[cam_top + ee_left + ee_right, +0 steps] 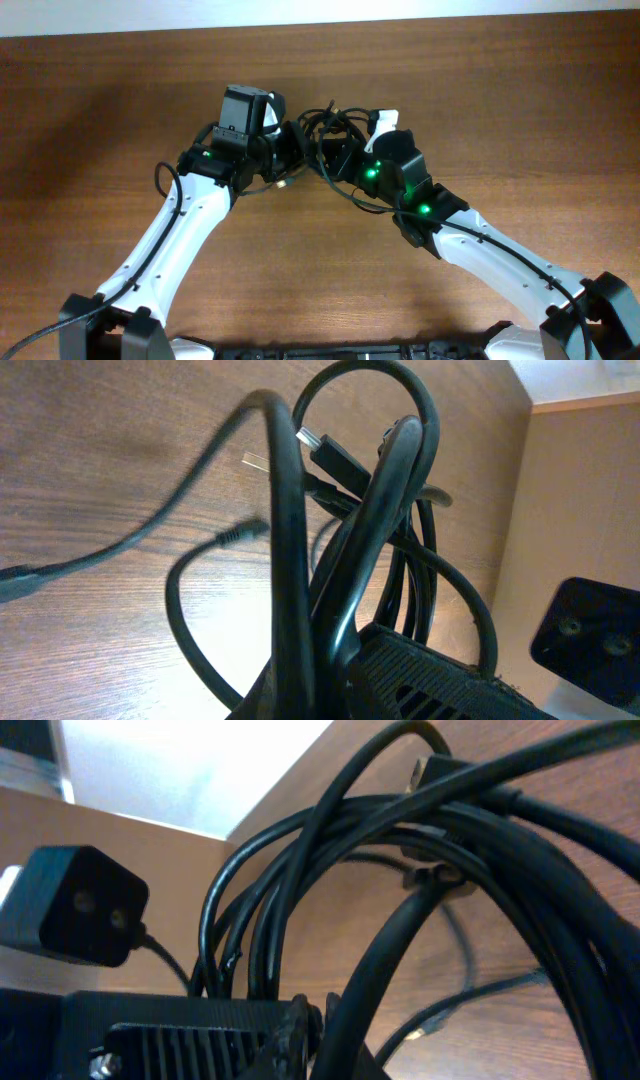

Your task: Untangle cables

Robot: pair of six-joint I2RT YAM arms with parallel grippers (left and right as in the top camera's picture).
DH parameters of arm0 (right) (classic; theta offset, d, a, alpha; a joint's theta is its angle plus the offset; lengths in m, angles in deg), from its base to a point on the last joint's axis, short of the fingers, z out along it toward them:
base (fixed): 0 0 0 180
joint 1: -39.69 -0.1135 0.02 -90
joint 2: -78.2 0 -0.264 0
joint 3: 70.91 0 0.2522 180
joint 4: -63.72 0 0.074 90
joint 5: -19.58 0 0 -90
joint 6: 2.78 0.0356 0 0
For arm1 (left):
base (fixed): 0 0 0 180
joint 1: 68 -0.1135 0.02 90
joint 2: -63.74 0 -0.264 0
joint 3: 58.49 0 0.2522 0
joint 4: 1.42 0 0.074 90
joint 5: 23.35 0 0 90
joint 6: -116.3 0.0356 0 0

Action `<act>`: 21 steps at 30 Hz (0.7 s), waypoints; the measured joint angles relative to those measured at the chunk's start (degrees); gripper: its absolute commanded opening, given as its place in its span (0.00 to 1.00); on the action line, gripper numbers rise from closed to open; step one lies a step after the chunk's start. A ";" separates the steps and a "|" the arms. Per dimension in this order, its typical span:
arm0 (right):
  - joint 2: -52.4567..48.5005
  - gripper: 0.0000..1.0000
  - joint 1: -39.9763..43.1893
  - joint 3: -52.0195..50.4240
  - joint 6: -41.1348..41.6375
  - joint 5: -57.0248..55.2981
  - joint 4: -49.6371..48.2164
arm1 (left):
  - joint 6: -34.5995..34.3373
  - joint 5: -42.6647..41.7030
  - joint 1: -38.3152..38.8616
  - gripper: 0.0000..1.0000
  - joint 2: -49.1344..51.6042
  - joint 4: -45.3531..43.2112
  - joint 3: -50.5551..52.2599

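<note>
Cables (325, 128): one tangled black bundle, raised above the table (500, 90), centre rear. Left gripper (292, 150) appears clamped on its left side, right gripper (342, 158) on its right. The bundle spans between them, equally near both.

**Left wrist view.** The black ribbed finger (430, 675) of the left gripper (335, 685) fills the lower edge. A bundle of thin black flexible cables (300, 560) rises from beside that finger. It appears to be pinched there, though the cords themselves hide the contact. One strand arches into a tall loop at the top, and others cross it at mid-height. A dark rectangular plug with a metal tip (322, 446) lies within the loop. A thinner cord ending in a small moulded plug (243, 532) trails left over the brown wooden tabletop (100, 440). Beyond the table's right edge sits a black block with round recesses (590, 630).
</note>
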 measured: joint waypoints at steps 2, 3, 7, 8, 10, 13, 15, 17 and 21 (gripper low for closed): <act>0.00 0.12 -0.26 0.33 -1.46 -0.83 2.78 | 0.02 -0.09 0.00 0.00 0.48 0.22 0.33; 0.00 0.22 -0.31 0.44 -2.14 -1.14 4.48 | 0.02 -0.22 -0.09 0.00 0.76 0.35 0.37; 0.00 0.61 -0.42 0.50 -3.76 -1.07 6.67 | 0.20 -0.94 -1.79 0.00 1.05 0.31 0.57; 0.00 0.72 -0.48 0.50 -3.93 -0.94 5.81 | 0.13 -1.09 -2.60 0.00 1.05 0.33 0.57; 0.00 0.85 -0.46 0.44 -5.44 0.15 3.17 | -1.29 -1.55 -5.25 0.00 1.05 0.39 0.57; 0.31 0.93 0.35 0.44 -7.43 3.08 -0.61 | -4.09 -1.97 -8.20 0.00 1.05 0.81 0.57; 1.14 0.99 1.62 0.44 -8.28 5.33 -0.59 | -6.58 -2.19 -10.03 0.00 1.05 0.96 0.57; 2.43 0.99 3.28 0.42 -9.97 8.26 0.04 | -10.47 -2.43 -11.91 0.00 1.05 0.96 0.57; 4.33 0.99 4.09 0.50 -15.39 12.46 8.46 | -17.09 -2.60 -14.91 0.00 1.05 1.01 0.57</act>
